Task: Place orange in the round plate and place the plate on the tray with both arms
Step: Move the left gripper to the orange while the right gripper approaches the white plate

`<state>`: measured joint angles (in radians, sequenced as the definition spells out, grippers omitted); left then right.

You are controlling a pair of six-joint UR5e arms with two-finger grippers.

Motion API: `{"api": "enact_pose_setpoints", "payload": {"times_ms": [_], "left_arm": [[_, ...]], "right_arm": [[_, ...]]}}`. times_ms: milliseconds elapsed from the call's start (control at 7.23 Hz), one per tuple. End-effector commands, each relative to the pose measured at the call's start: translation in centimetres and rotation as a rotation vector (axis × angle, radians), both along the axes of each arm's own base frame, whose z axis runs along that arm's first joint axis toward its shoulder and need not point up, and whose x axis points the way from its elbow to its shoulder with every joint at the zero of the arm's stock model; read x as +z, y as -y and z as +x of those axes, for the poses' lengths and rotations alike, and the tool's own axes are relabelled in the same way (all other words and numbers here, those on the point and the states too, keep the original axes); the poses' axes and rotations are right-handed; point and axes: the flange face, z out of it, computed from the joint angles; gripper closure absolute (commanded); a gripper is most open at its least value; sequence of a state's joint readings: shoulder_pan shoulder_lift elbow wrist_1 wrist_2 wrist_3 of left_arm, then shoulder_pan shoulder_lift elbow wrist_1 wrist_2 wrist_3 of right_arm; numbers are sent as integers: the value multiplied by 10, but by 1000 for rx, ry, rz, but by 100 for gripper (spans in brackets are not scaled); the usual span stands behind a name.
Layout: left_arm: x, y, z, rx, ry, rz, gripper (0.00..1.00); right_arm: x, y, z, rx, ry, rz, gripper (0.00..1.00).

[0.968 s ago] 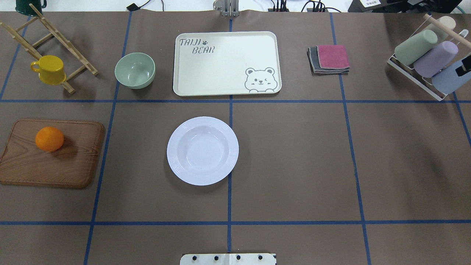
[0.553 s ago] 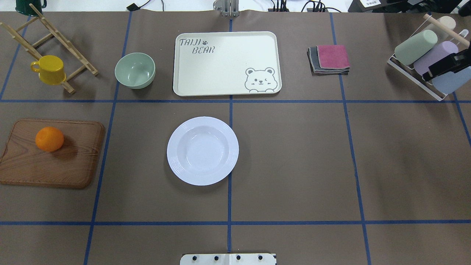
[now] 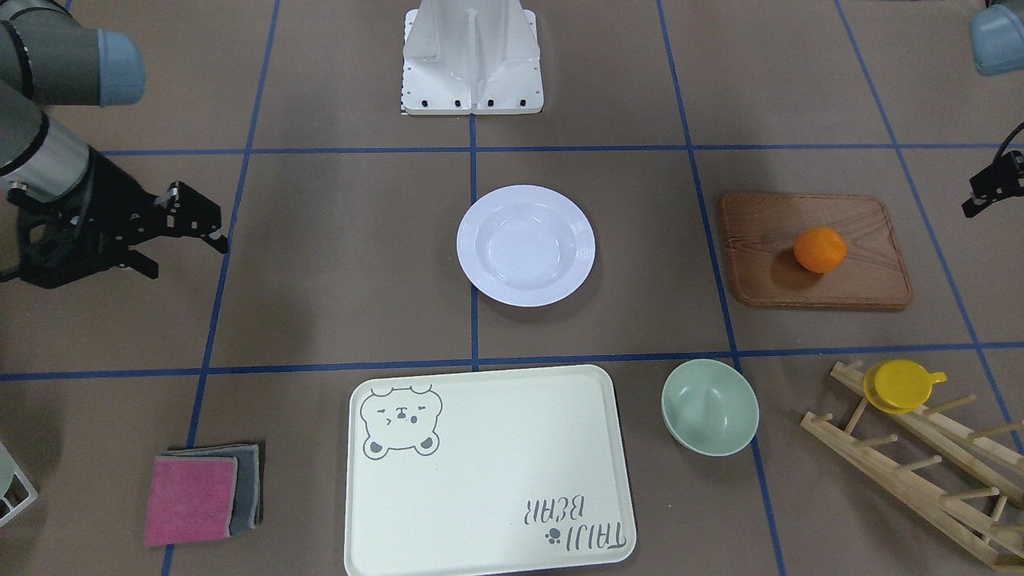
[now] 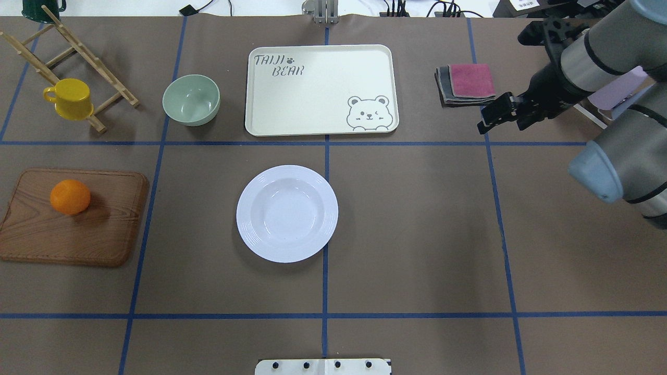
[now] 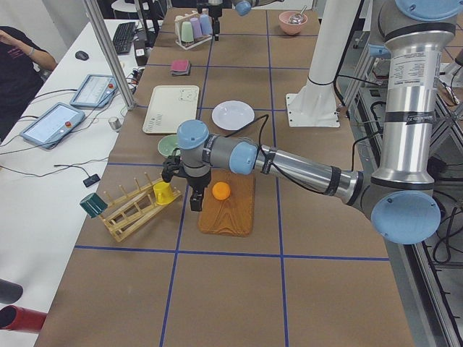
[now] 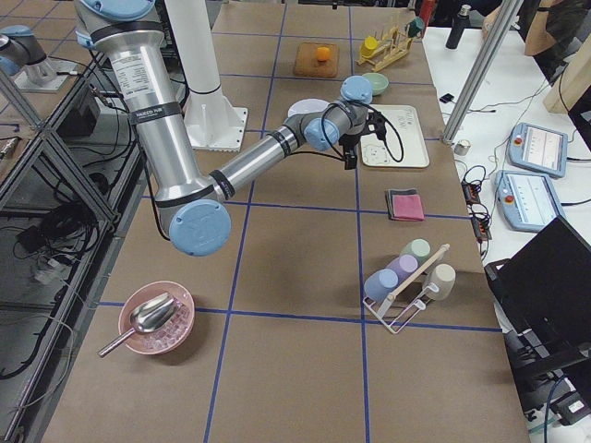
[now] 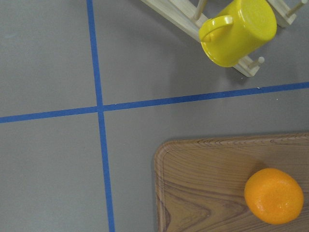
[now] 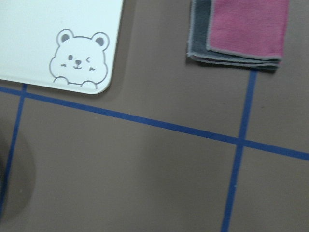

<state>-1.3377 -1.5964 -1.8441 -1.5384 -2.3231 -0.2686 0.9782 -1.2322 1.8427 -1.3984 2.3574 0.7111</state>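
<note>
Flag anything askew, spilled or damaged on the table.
Nothing stands out. The orange sits on the board, the plate is upright and empty, the tray lies flat and bare. No spills or damage show.

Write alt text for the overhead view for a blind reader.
A small bright-orange fruit sits on a brown wooden board at the left; an empty white round ridged plate lies mid-table, with an empty cream rectangular bear-print tray beyond it. The right arm's black gripper reaches in from the right, near folded pink and grey cloths.
</note>
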Motion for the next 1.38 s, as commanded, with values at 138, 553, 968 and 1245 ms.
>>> {"api": "enact_pose_setpoints", "payload": {"times_ms": [138,553,968,1245], "left_arm": [[-13,6,72,-69,-33,-46,1],[10,6,121,-127,-65,-60,1],[13,-4,148,-174,-32,-74,1],[25,-10,169,-190,-35,-78,2]], "right_arm": [[-31,-17,-93,-11,194,-41,1],[-11,-22,-126,79,423,-139,1],[-31,-51,-169,148,502,-170,1],[-31,-63,-183,153,502,-169,1]]}}
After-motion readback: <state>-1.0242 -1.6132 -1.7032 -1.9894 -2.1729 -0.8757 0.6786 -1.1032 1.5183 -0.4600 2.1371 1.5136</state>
